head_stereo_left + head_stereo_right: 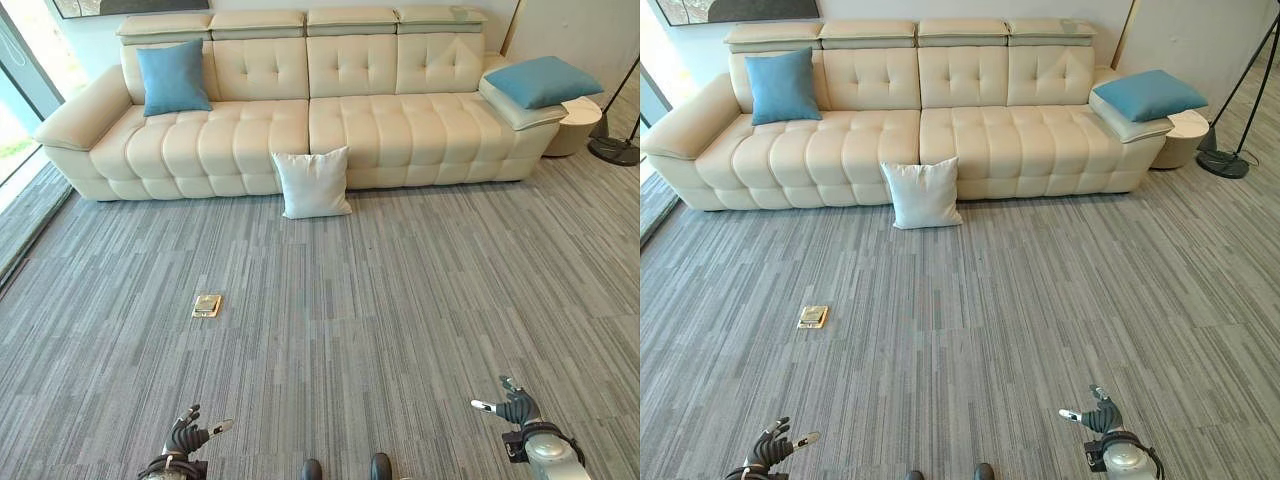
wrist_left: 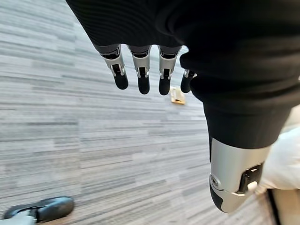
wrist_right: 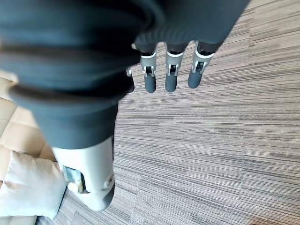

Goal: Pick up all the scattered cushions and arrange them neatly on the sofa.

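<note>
A white cushion point(image 1: 313, 183) stands on the carpet, leaning against the front of the cream sofa point(image 1: 250, 135) near its middle. One blue cushion point(image 1: 173, 77) rests upright against the sofa's back at the left end. Another blue cushion point(image 1: 543, 81) lies flat on the right armrest. My left hand point(image 1: 185, 438) hangs low at the near left, fingers straight and holding nothing. My right hand point(image 1: 515, 407) is at the near right, likewise open and empty. Both are far from the cushions. The white cushion point(image 3: 28, 187) also shows in the right wrist view.
A small brass floor plate point(image 1: 207, 305) is set in the grey striped carpet ahead of my left hand. A round side table point(image 1: 575, 125) and a floor lamp base point(image 1: 615, 150) stand right of the sofa. A glass door point(image 1: 20, 110) is at the left.
</note>
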### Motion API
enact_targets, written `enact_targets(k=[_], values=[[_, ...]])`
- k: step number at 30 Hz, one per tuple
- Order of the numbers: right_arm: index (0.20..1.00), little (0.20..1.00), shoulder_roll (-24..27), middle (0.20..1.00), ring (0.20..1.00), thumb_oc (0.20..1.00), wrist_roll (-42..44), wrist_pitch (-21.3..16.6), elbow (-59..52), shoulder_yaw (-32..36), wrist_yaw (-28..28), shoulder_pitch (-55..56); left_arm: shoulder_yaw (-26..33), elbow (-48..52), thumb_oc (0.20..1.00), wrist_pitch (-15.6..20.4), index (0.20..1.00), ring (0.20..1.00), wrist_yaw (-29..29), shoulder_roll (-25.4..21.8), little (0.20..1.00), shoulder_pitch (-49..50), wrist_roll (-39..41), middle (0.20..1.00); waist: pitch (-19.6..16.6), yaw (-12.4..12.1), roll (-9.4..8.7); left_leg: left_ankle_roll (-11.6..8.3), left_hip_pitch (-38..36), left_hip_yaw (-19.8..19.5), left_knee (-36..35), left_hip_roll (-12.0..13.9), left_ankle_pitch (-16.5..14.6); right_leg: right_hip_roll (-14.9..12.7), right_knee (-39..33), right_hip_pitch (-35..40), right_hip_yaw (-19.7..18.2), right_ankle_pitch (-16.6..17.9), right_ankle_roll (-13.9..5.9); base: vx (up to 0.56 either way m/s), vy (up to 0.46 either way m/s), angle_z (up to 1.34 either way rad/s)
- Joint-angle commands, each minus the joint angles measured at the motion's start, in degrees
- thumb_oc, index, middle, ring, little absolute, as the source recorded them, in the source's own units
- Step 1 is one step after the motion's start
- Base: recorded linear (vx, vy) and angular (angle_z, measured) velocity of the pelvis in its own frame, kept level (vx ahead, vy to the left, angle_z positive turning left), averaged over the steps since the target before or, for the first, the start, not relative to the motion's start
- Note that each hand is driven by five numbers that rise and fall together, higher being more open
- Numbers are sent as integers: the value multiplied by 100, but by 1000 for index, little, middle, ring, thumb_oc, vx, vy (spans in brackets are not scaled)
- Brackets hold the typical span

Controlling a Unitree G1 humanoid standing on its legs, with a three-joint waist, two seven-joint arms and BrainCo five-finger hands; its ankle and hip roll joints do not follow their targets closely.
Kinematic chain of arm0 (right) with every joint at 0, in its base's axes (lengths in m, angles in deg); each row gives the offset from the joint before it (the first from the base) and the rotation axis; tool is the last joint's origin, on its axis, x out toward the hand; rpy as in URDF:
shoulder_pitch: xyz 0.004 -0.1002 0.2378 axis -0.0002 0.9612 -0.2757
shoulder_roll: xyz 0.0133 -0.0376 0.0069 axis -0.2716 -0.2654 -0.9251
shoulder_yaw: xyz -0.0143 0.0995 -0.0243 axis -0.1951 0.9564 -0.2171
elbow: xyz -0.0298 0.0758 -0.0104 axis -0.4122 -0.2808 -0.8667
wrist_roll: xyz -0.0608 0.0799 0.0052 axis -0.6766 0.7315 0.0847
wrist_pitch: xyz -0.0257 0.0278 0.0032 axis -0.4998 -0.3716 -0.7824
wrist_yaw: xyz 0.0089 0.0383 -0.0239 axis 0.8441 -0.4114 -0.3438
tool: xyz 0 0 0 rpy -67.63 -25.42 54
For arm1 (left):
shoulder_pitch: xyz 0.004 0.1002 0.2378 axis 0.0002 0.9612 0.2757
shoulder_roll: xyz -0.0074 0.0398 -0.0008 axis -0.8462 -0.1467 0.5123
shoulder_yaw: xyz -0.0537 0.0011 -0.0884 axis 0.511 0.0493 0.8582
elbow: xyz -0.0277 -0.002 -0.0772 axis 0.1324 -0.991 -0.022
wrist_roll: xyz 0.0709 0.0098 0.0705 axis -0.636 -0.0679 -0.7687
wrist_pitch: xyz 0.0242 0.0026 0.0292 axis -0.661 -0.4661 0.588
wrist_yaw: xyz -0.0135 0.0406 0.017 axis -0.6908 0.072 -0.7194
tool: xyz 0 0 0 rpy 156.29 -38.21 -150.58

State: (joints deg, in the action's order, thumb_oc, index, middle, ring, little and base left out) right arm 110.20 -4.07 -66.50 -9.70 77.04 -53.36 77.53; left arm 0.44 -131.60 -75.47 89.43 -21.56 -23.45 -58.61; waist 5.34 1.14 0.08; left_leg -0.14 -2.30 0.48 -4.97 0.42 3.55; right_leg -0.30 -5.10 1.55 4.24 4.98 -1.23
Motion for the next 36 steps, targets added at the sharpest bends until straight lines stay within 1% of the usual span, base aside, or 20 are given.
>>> enact_targets(k=[1, 4, 7, 10, 12, 13, 17, 21, 23, 25, 27, 28, 29, 30, 31, 32, 33, 34, 35, 36], values=[[1000, 1000, 104, 1000, 1000, 1000, 210, -167, 27, 91, 113, -198, 170, -189, 1000, 149, 1000, 1000, 85, -223, 1000, -239, 194, 1000, -79, -34, -215, -200, -138, 127, -3, -84, -593, -242, 10, 158, 42, -523, -538, 0, 0, 0], [1000, 1000, 68, 1000, 1000, 1000, 228, -168, 6, 75, 119, -190, 99, -116, 1000, 147, 1000, 1000, 55, -161, 1000, -262, 283, 1000, -67, -47, -234, -188, -123, 130, 9, -87, -598, -241, 10, 146, 26, -523, -537, 18, 11, -3], [1000, 1000, 87, 1000, 1000, 1000, 217, -155, -136, 87, 144, -192, 6, 118, 1000, 152, 1000, 1000, 40, -211, 1000, -260, 200, 1000, -29, -55, -254, -163, -42, 138, 115, -99, -638, -256, 31, 114, 15, -522, -539, 23, 23, -7], [1000, 1000, 105, 1000, 1000, 1000, 241, -186, -308, 138, 182, -192, 30, 513, 1000, 194, 1000, 1000, 45, -295, 1000, -211, 272, 1000, 42, -71, -294, -120, 204, 146, 431, -130, -744, -297, 111, 21, -1, -540, -538, -3, 21, -2], [1000, 1000, 104, 1000, 1000, 1000, 241, -185, -310, 138, 182, -191, 31, 517, 1000, 191, 1000, 1000, 45, -296, 1000, -207, 272, 1000, 35, -71, -295, -119, 219, 147, 446, -130, -751, -298, 115, 11, -2, -542, -538, -2, 36, -2], [1000, 1000, 109, 1000, 1000, 1000, 246, -183, -363, 132, 207, -232, 50, 705, 1000, 213, 1000, 1000, 69, -322, 1000, -221, 341, 1000, 73, -94, -322, -78, 429, 144, 673, -160, -832, -344, 221, -86, -7, -583, -533, 2, 51, -1], [1000, 1000, 108, 1000, 1000, 1000, 233, -177, -477, 120, 213, -252, 45, 898, 1000, 229, 1000, 1000, 105, -376, 1000, -252, 333, 1000, 106, -109, -349, -58, 619, 160, 885, -190, -914, -402, 348, -199, 4, -615, -534, 16, 70, -2], [1000, 1000, 89, 1000, 1000, 1000, 235, -180, -578, 101, 241, -294, 62, 1059, 1000, 259, 1000, 1000, 134, -414, 1000, -264, 369, 1000, 167, -143, -401, -24, 809, 179, 1119, -246, -1033, -488, 422, -286, -8, -622, -589, 56, 107, -2], [1000, 1000, 67, 1000, 1000, 1000, 208, -160, -624, 74, 239, -322, 89, 1108, 1000, 259, 1000, 1000, 145, -436, 1000, -248, 393, 1000, 181, -175, -421, 37, 884, 181, 1209, -286, -1112, -553, 527, -364, -46, -618, -641, 47, 103, -1], [1000, 1000, 38, 1000, 1000, 1000, 161, -134, -665, 38, 219, -324, 125, 1098, 1000, 261, 1000, 1000, 154, -442, 1000, -227, 411, 1000, 199, -205, -415, 113, 899, 192, 1264, -317, -1211, -629, 852, -522, -83, -649, -717, 72, 155, -14], [1000, 1000, 42, 1000, 1000, 1000, 94, -129, -742, -18, 178, -339, 163, 1107, 1000, 249, 1000, 1000, 154, -466, 1000, -200, 414, 1000, 275, -195, -404, 195, 848, 177, 1351, -364, -1308, -679, 1435, -761, -164, -543, -797, 108, 193, -21], [1000, 1000, 55, 1000, 1000, 1000, 46, -139, -821, -81, 151, -363, 156, 1101, 1000, 231, 1000, 1000, 146, -482, 1000, -215, 385, 1000, 391, -146, -339, 289, 743, 94, 1403, -376, -1392, -638, 2096, -1067, -316, -428, -794, 96, 163, -20], [1000, 1000, 56, 1000, 1000, 1000, 46, -139, -822, -81, 151, -364, 156, 1099, 1000, 231, 1000, 1000, 146, -481, 1000, -216, 385, 1000, 391, -149, -341, 290, 747, 98, 1407, -378, -1396, -640, 2118, -1080, -322, -439, -795, 117, 157, -23], [1000, 1000, 42, 1000, 1000, 1000, 29, -134, -860, -112, 135, -367, 140, 1083, 1000, 228, 1000, 1000, 145, -459, 1000, -233, 380, 1000, 435, -113, -292, 312, 665, 43, 1394, -376, -1412, -578, 2351, -1244, -369, -434, -760, 241, 97, -5], [1000, 1000, 52, 1000, 1000, 1000, 12, -137, -899, -152, 101, -362, 87, 994, 1000, 234, 1000, 1000, 129, -399, 1000, -264, 327, 1000, 450, -45, -260, 302, 368, -32, 1242, -415, -1431, -396, 2274, -1495, -296, -556, -644, 247, 94, -11], [1000, 1000, 56, 1000, 1000, 1000, 12, -137, -899, -152, 100, -361, 86, 991, 1000, 236, 1000, 1000, 129, -395, 1000, -265, 327, 1000, 467, -37, -250, 299, 335, -44, 1227, -407, -1436, -391, 2275, -1466, -283, -568, -640, 392, 35, 11], [1000, 1000, 71, 1000, 1000, 1000, 10, -159, -952, -188, 112, -363, 62, 936, 1000, 232, 1000, 1000, 131, -383, 1000, -294, 321, 1000, 479, 16, -260, 258, 57, -54, 1021, -412, -1424, -340, 1838, -1671, -8, -490, -634, 205, -15, 16], [1000, 1000, 74, 1000, 1000, 1000, 10, -159, -953, -188, 113, -362, 61, 935, 1000, 233, 1000, 1000, 131, -380, 1000, -294, 321, 1000, 488, 27, -246, 254, 35, -68, 1008, -399, -1427, -331, 1822, -1643, 10, -490, -631, 316, -26, 24], [1000, 1000, 82, 1000, 1000, 1000, 15, -152, -962, -226, 110, -354, 28, 917, 1000, 222, 1000, 1000, 130, -367, 1000, -298, 323, 1000, 487, 68, -286, 240, -134, -87, 911, -443, -1452, -299, 1478, -1842, 179, -348, -659, 285, -34, 13], [1000, 1000, 105, 1000, 1000, 1000, 33, -154, -995, -221, 103, -311, 0, 903, 1000, 208, 1000, 1000, 121, -343, 1000, -311, 301, 1000, 509, 146, -256, 208, -349, -160, 831, -420, -1535, -240, 1137, -1914, 320, -245, -700, 393, -29, 5]])
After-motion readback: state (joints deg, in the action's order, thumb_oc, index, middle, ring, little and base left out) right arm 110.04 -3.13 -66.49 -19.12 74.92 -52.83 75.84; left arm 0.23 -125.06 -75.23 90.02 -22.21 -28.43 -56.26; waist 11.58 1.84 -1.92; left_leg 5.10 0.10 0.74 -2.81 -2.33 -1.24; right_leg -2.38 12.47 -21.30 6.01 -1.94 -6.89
